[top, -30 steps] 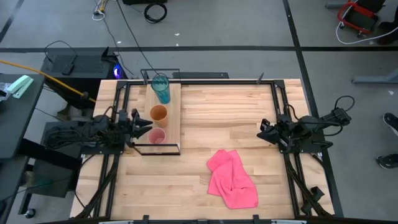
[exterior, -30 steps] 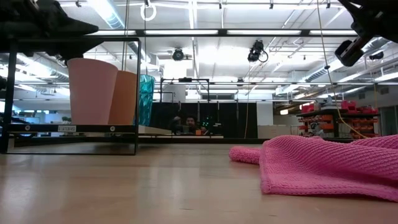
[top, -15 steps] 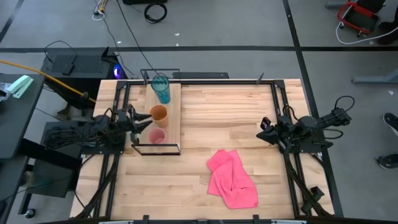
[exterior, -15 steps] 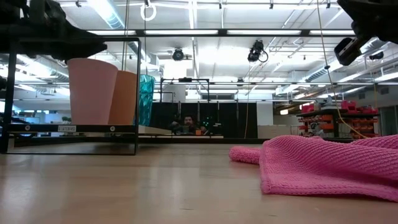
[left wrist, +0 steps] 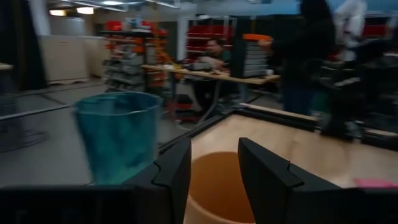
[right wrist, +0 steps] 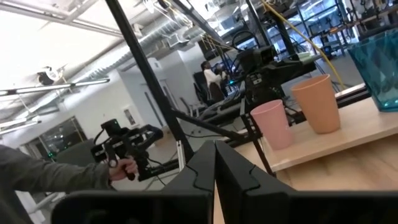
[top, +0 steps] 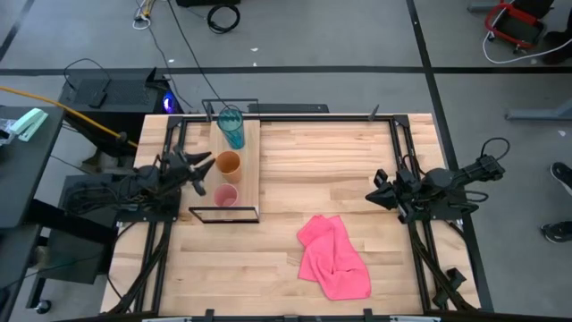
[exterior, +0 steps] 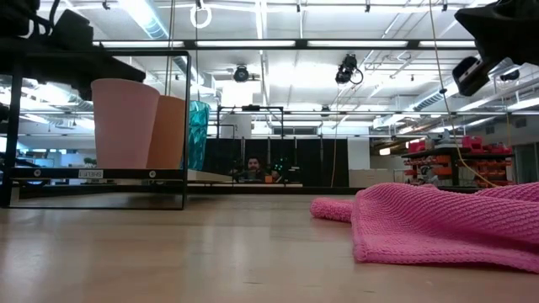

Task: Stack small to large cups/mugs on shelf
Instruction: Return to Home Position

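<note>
— Fingers first?
— My left gripper (left wrist: pixel 214 149) has them parted, holding nothing; my right gripper (right wrist: pixel 214 149) has them pressed together (nothing between).
— The arms?
— Left lies level at nine o'clock of the orange cup (top: pixel 229 163). Right is raised at the table's (top: pixel 340 161) three o'clock.
— The cups?
— On the shelf (top: pixel 251 170): teal cup (top: pixel 231 127) at twelve, orange in the middle, pink cup (top: pixel 225 196) at six.
</note>
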Controlling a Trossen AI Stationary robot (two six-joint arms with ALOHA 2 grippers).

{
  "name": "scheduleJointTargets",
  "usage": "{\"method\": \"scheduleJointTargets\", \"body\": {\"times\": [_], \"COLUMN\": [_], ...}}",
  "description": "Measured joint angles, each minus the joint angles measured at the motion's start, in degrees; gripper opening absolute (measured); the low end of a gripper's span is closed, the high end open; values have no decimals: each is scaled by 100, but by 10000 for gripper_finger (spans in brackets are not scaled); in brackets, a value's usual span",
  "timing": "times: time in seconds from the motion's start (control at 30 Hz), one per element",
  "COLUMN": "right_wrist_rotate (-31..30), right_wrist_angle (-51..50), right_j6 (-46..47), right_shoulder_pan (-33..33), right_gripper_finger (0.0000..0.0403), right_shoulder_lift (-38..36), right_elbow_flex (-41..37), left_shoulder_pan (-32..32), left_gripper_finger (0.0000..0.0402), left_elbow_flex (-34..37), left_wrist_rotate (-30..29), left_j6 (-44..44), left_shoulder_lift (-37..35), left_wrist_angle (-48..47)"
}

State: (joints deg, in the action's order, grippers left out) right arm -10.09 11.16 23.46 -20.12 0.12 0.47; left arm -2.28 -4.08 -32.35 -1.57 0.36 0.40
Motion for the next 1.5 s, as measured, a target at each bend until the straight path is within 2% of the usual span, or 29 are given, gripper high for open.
{"method": "scheduleJointTargets", "body": {"times": [0.33,0.7,0.83,1.1,1.2,1.4,1.5], "right_wrist_rotate": [1,2,2,2,4,4,4], "right_wrist_angle": [0,0,-1,-44,-45,-110,-122], "right_j6": [-199,-111,-113,-113,-114,-151,-76], "right_shoulder_pan": [0,0,0,0,0,0,0], "right_gripper_finger": [14,14,14,14,14,14,14], "right_shoulder_lift": [0,0,0,0,0,2,2], "right_elbow_flex": [0,0,0,0,0,2,2], "left_shoulder_pan": [-747,-2178,-2821,-3926,-4127,-4226,-4225], "left_gripper_finger": [145,140,138,148,149,141,137], "left_elbow_flex": [0,0,0,0,0,345,352], "left_wrist_rotate": [-144,-37,344,1618,2002,2100,2153], "left_j6": [-93,226,224,101,71,-360,-155], "left_shoulder_lift": [-2,-2,-2,-2,0,16,39], "left_wrist_angle": [106,238,236,228,101,222,398]}}
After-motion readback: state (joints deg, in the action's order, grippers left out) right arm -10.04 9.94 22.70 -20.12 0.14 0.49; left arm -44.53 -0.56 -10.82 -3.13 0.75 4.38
